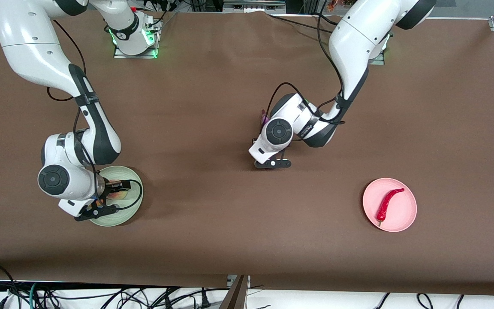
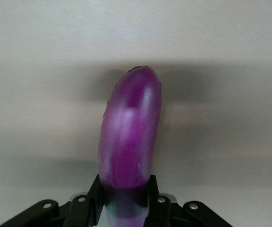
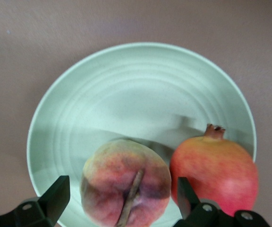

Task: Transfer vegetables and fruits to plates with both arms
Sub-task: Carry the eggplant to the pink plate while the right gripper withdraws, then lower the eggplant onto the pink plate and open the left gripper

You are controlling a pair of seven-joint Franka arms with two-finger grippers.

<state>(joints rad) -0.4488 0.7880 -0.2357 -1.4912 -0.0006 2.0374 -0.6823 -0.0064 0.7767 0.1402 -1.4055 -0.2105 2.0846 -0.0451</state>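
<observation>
**Eggplant clamped at mid-table, two fruits lying on the green plate**

Eggplant (image 2: 131, 137), long, glossy and purple, is grasped by the left gripper (image 1: 272, 163) near the middle of the table; in the left wrist view the black fingers (image 2: 95, 196) press on both flanks of its lower end and the rest of it runs out ahead over the brown tabletop (image 1: 212, 223). From the front camera only a sliver of purple shows beside the wrist, at about 11 o'clock from the gripper. Whether the eggplant is lifted or lying on the cloth cannot be told.

The pale pink plate (image 1: 408, 214) sits toward the left arm's end of the table, nearer the front camera than the left gripper, at about 4 o'clock from it and well apart. A shiny red chili pepper (image 1: 387, 204) lies on it, its tip pointing toward 1 o'clock and its stem end toward 7 o'clock.

The right gripper (image 1: 97, 212) is over the pale green plate (image 3: 126, 80) at the right arm's end of the table. Its jaws are released, spread wide on either side of a peach (image 3: 125, 189) without touching it. The peach lies on the plate, its crease facing the wrist camera. Just beside it on the same plate is a red-yellow pomegranate (image 3: 216, 172) with a small brown crown; the two fruits are touching or nearly so.
</observation>
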